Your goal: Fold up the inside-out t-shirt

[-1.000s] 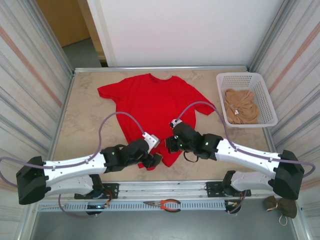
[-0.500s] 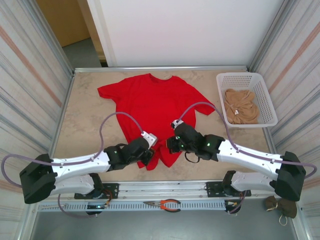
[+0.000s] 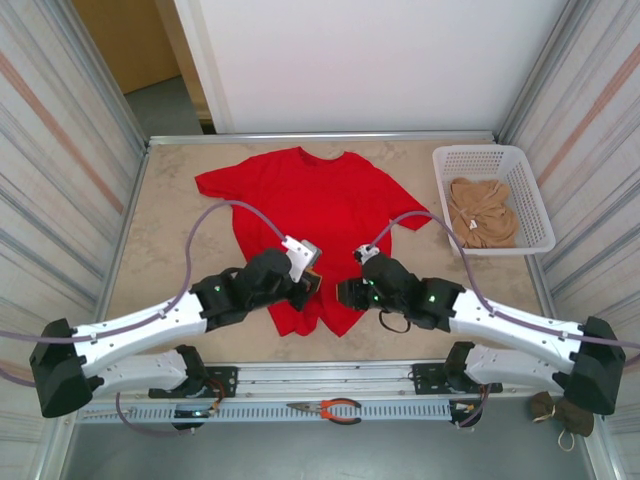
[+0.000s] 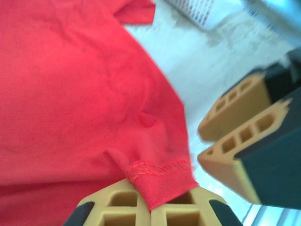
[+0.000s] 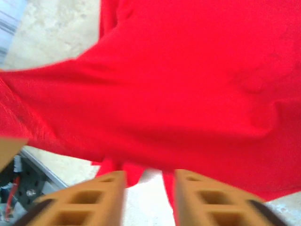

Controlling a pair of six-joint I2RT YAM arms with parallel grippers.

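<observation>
The inside-out t-shirt (image 3: 300, 200), smooth red knit, is spread flat on the mottled beige table (image 3: 170, 230) ahead of both grippers. A white lattice basket (image 3: 515, 165) with a tan cloth (image 3: 482, 212) is noted ahead-right of the right gripper (image 5: 148, 188), whose jaws are narrowly parted at the hem. The stitched hem is pinched in the closed left gripper (image 4: 150, 209). Bare table is left open to its left.

Beige stone-look table (image 3: 170, 230) — red t-shirt (image 3: 300, 200) spread mid-table, white basket (image 3: 480, 160) at far-right corner

Plain bright red t-shirt (image 3: 300, 195); white lattice basket (image 3: 480, 160); tan, possibly beige, cloth (image 3: 482, 212); mottled table (image 3: 170, 230).
</observation>
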